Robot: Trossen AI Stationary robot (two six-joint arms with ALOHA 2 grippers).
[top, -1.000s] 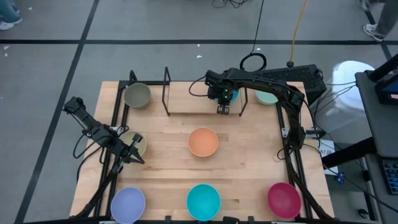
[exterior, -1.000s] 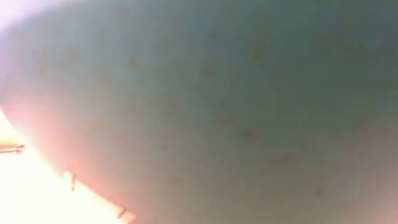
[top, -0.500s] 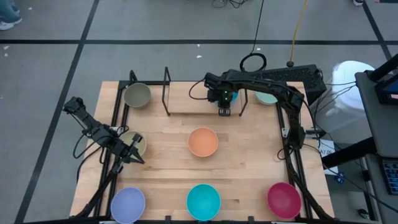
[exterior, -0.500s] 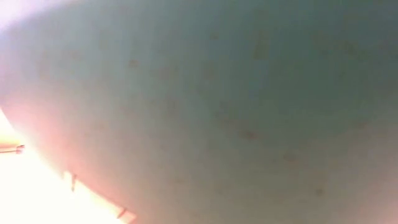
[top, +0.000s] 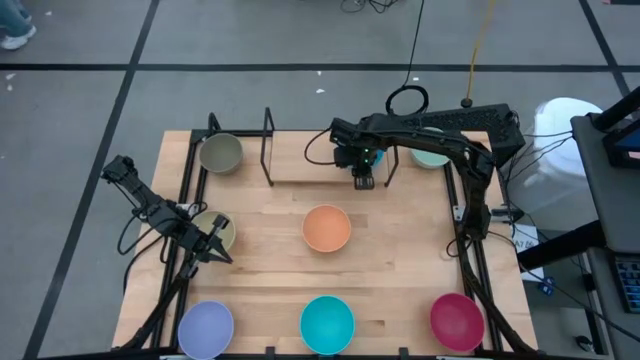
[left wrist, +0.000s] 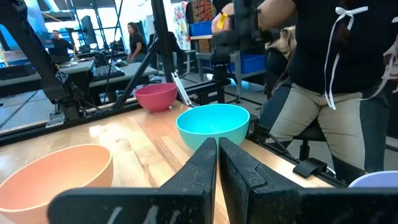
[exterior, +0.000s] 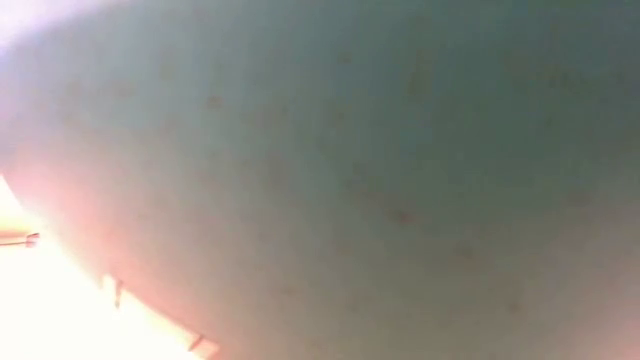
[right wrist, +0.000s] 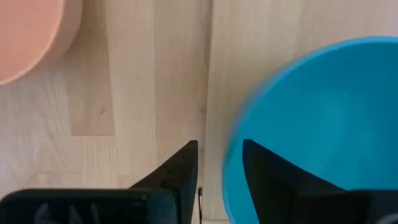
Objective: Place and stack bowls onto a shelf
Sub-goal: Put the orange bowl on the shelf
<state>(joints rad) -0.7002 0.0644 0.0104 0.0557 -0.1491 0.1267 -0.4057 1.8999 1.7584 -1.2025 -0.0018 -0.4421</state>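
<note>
Right gripper (top: 362, 181): seen from above at the shelf (top: 300, 182) along the far edge of the surface (top: 400, 260), with only a sliver of the blue bowl (top: 371, 153) showing beneath the arm.
Right fingers (right wrist: 177, 174): parted in the right wrist view, one on each side of the blue bowl's (right wrist: 323, 124) rim, not pressed onto it; the bowl is released.
Blue bowl's place: at the right end of the shelf; whether it rests on the board cannot be told from above, and the wrist view shows only pale wood under it.
Left gripper (top: 214, 245): parked at the left side of the surface, over the beige bowl (top: 222, 228).
Left fingers (left wrist: 205, 168): pressed together in the left wrist view, nothing between them.
Left wrist extras: the orange bowl (left wrist: 56, 177), cyan bowl (left wrist: 213, 126) and magenta bowl (left wrist: 155, 96) are seen side-on, and a person (left wrist: 329, 81) is seen standing just past the surface edge, a thing the high view cuts off.
High view only: the grey-olive bowl (top: 220, 153) at the far left, the mint green bowl (top: 430, 157) behind the right arm, the lavender bowl (top: 206, 326) at the near left corner.
Low view: filled by a blurred teal-grey curved wall (exterior: 350, 170); what it is cannot be told.
</note>
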